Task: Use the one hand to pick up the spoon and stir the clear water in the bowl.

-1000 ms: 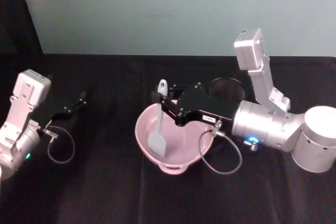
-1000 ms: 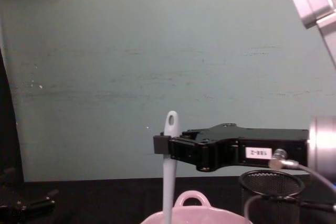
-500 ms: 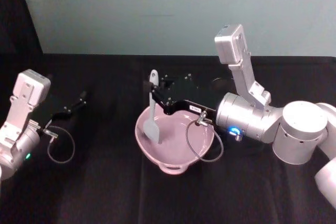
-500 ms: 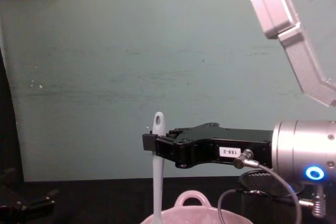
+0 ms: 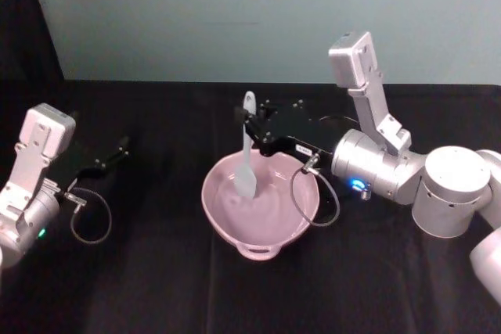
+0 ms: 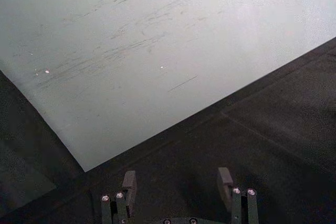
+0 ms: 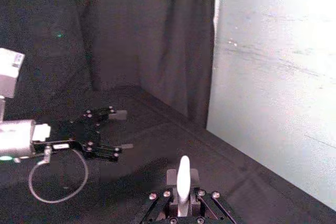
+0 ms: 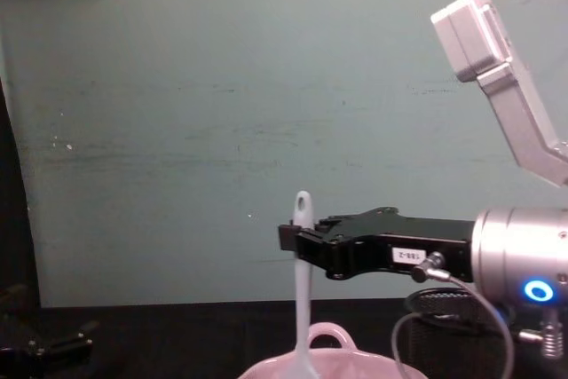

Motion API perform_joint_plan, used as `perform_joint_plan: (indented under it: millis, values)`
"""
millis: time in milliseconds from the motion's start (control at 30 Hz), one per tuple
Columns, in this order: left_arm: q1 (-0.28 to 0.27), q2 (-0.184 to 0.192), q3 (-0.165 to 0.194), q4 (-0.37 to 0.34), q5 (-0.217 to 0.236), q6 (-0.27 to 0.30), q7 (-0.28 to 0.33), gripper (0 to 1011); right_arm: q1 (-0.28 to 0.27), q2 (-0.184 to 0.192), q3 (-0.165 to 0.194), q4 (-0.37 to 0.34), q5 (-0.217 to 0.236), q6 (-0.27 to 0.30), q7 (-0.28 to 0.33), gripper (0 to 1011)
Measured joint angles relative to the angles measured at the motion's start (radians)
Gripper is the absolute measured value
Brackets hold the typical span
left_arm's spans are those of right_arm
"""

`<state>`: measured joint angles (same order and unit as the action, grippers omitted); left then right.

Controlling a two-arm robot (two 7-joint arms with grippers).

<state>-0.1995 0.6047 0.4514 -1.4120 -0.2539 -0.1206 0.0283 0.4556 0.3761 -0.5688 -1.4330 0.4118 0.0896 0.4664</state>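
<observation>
My right gripper (image 5: 247,123) is shut on the handle of the white spoon (image 5: 246,154), which stands nearly upright above the pale pink bowl (image 5: 227,220). The spoon's paddle head dips into the bowl near its back rim. From the chest view the spoon (image 8: 303,290) rises out of the bowl (image 8: 328,367), held just below its oval hole by the right gripper (image 8: 293,241). In the right wrist view the spoon's handle end (image 7: 182,182) sticks up between the jaws. My left gripper (image 5: 117,149) rests open at the far left of the table, nothing in it; its fingers (image 6: 129,182) stand apart.
A black wire-mesh cup (image 8: 444,339) stands behind the right arm, right of the bowl. A grey cable (image 5: 317,197) loops from the right wrist over the bowl's right rim. Black cloth (image 5: 156,287) covers the table; a pale wall stands behind.
The right gripper has carried the spoon from the bowl's left side toward the back middle, after an earlier swing to the left. The left arm has stayed still.
</observation>
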Motion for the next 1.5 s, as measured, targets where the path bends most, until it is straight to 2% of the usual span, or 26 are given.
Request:
perform_joint_plan:
  millis: [500, 967, 1267, 1500]
  values:
    - [0.000, 0.000, 0.000, 0.000, 0.000, 0.000, 0.000, 1011, -0.061, 0.046, 0.053, -0.060, -0.036, 0.011, -0.005, 121]
    - [0.000, 0.000, 0.000, 0.000, 0.000, 0.000, 0.000, 1011, -0.161, 0.130, 0.096, -0.218, -0.039, 0.050, 0.006, 120]
    - [0.000, 0.000, 0.000, 0.000, 0.000, 0.000, 0.000, 1011, -0.187, 0.167, 0.101, -0.281, -0.015, 0.102, 0.032, 120]
    - [0.000, 0.000, 0.000, 0.000, 0.000, 0.000, 0.000, 1011, -0.180, 0.171, 0.075, -0.303, 0.026, 0.135, 0.061, 120]
